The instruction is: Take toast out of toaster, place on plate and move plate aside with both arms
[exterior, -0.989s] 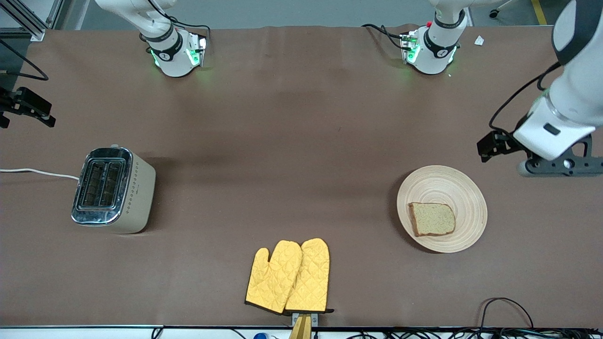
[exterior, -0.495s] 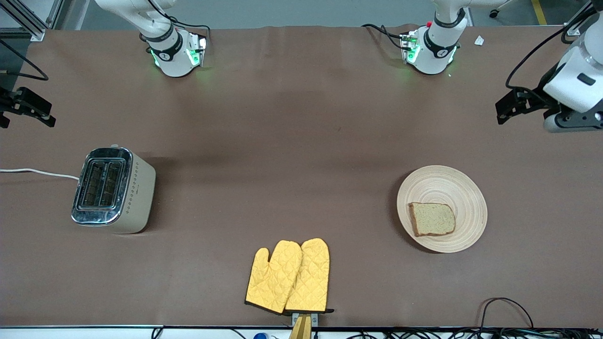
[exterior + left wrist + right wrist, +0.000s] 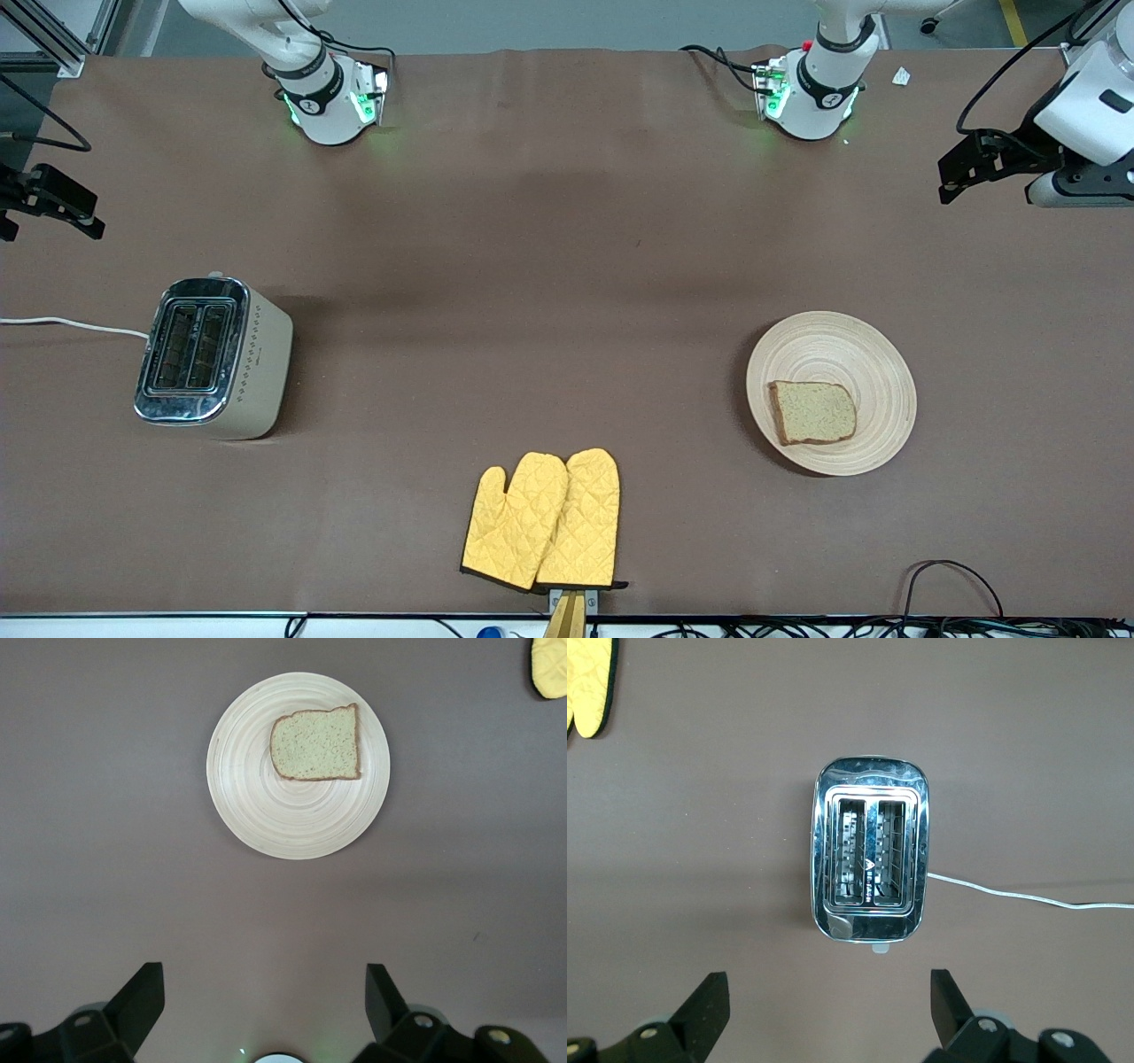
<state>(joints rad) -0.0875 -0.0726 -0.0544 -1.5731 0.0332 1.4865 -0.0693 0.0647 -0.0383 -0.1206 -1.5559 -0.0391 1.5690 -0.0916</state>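
Note:
The toast (image 3: 813, 412) lies flat on the round beige wooden plate (image 3: 833, 346), toward the left arm's end of the table. In the left wrist view the plate (image 3: 266, 806) and the toast (image 3: 316, 744) show whole, well clear of my left gripper (image 3: 261, 979), which is open and empty. That left gripper (image 3: 1067, 188) hangs high over bare table at the left arm's end. My right gripper (image 3: 828, 979) is open and empty, up over bare table beside the toaster (image 3: 871, 859). In the front view only a black part of it shows at the frame's edge.
The chrome toaster (image 3: 213, 354) stands toward the right arm's end with both slots empty, its white cord (image 3: 71, 324) running off the table. Two yellow oven mitts (image 3: 545, 523) lie near the front edge. Black cables (image 3: 957, 576) loop at the front edge.
The left arm has lifted and drawn back from beside the plate toward the robots' side of the table. Toast, plate and right arm have not moved.

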